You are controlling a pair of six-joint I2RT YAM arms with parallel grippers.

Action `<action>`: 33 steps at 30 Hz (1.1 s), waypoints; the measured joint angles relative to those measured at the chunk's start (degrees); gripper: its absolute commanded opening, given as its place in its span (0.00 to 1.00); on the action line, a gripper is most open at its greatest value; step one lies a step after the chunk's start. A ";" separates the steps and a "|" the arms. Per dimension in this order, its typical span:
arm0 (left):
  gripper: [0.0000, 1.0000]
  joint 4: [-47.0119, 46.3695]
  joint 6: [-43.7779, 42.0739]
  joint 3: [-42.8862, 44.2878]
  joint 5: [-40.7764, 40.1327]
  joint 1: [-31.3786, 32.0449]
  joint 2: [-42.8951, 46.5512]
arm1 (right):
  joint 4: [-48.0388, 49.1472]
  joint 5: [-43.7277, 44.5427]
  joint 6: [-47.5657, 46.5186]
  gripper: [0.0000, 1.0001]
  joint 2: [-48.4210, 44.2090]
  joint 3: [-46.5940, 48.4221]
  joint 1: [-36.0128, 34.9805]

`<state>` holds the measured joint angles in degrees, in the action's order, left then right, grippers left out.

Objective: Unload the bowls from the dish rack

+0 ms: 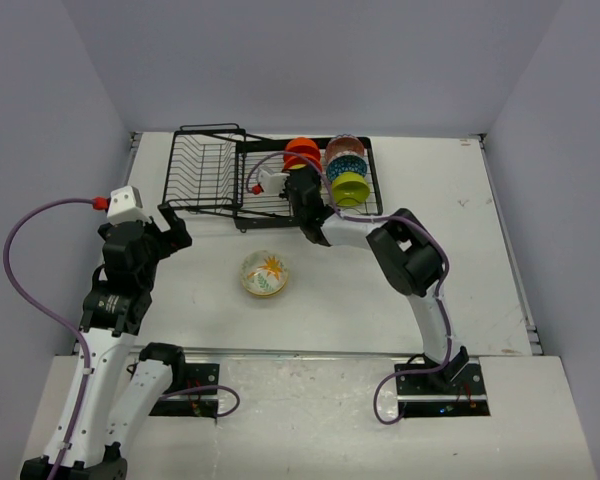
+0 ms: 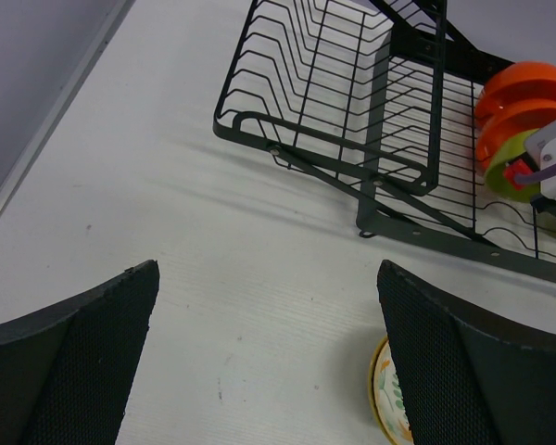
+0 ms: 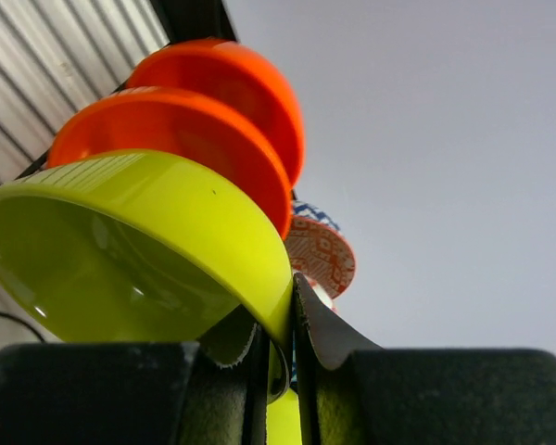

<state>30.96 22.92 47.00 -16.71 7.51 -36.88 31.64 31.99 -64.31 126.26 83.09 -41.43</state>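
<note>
Pincer point(image 3: 292, 311) at right, nearly closed, pinches lime bowl point(image 3: 139, 241) rim.

Your white desk point(image 1: 460, 260), seen from above: the black wire dish rack point(image 1: 205, 175) stands along its far edge, stretching from the left part to just past the middle. One cream floral bowl point(image 1: 265, 273) sits upright on the desk in front of the rack, apart from it and near the desk's centre. Faint scuffs and small dark specks mark the desk top near both.
</note>
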 measured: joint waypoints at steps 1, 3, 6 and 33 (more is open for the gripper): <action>1.00 0.00 0.00 0.00 0.00 0.02 0.00 | 1.09 0.31 -0.04 0.00 0.00 0.00 -0.13; 1.00 0.00 0.00 0.00 0.00 0.00 0.00 | 3.30 0.70 -0.11 0.00 0.00 0.00 -0.59; 1.00 0.00 0.02 0.00 -0.02 0.02 0.00 | 5.18 1.49 -0.24 0.00 -0.13 -0.15 -1.38; 1.00 0.33 0.22 0.00 -4.66 0.00 2.69 | -50.80 -14.32 66.10 0.00 -48.72 -9.64 2.99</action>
<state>31.29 23.14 47.00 -21.37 7.51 -34.20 -19.16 17.67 1.78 77.54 73.45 -38.44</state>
